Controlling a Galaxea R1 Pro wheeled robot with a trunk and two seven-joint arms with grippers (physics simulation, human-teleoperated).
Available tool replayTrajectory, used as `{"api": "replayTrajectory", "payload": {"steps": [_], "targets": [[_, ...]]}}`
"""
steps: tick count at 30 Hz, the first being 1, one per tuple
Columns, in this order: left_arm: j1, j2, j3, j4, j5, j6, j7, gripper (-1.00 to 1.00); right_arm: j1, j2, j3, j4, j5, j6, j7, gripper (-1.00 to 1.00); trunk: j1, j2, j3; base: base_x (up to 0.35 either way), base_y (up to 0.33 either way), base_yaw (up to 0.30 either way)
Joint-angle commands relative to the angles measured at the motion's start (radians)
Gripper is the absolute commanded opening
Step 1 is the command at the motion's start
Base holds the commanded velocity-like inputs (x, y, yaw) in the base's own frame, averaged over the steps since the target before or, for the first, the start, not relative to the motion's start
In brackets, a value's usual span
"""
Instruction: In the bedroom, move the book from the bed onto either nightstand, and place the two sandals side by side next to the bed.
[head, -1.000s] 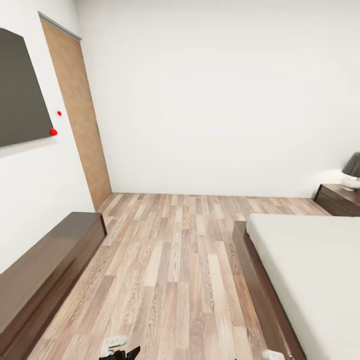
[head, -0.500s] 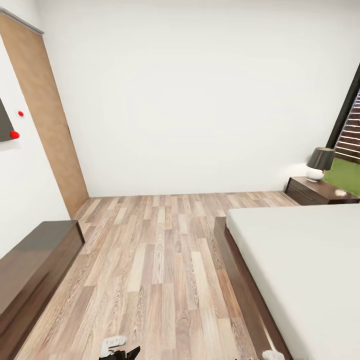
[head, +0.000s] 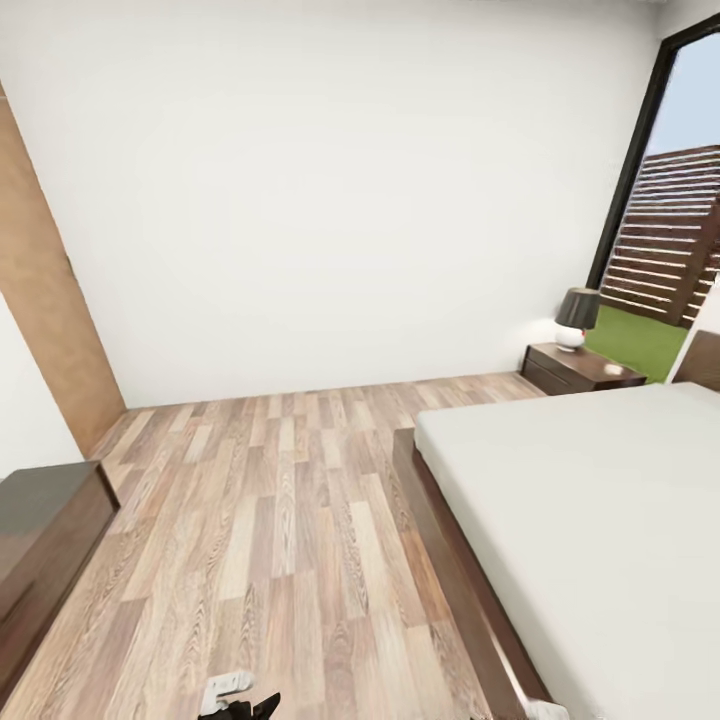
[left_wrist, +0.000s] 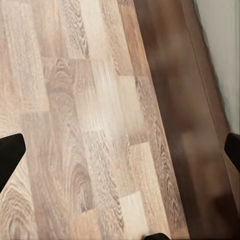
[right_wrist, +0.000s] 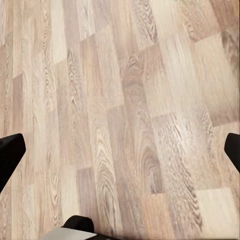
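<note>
The bed (head: 590, 500), with a dark brown frame and a bare pale mattress, takes up the right of the head view. Beyond its far corner the nightstand (head: 580, 368) stands against the back wall, carrying a small lamp (head: 576, 317) with a dark shade. The book and the two sandals are out of view. In the left wrist view my left gripper (left_wrist: 120, 155) is open over floorboards, its dark fingertips (left_wrist: 10, 156) far apart. In the right wrist view my right gripper (right_wrist: 120, 152) is open too, with nothing between its fingers.
A long low dark brown cabinet (head: 40, 540) runs along the left wall beside a wooden door (head: 45, 320). Wood-plank floor (head: 290, 520) lies between cabinet and bed. A tall window (head: 665, 210) opens at the right. A dark brown band (left_wrist: 185, 115) crosses the left wrist view.
The camera has swung to the right: the door and the dark wall panel slid off to the left, while the bed, nightstand and window came further into view. Nothing itself moved.
</note>
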Motion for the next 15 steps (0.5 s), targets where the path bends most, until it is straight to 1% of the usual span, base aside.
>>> {"api": "replayTrajectory", "payload": {"steps": [1, 15], "targets": [[-0.001, 0.0, 0.007, 0.001, -0.002, -0.001, -0.005, 1.0, -0.001, 0.0, -0.004, 0.002, 0.004, -0.005, 0.003, 1.0, 0.0, -0.001, -0.001, 0.0, 0.0, -0.278], [-0.001, 0.0, 0.007, 0.001, -0.002, -0.001, -0.006, 1.0, -0.001, 0.0, -0.004, 0.002, 0.004, -0.005, 0.003, 1.0, 0.0, -0.001, -0.001, 0.0, 0.0, -0.284]]}}
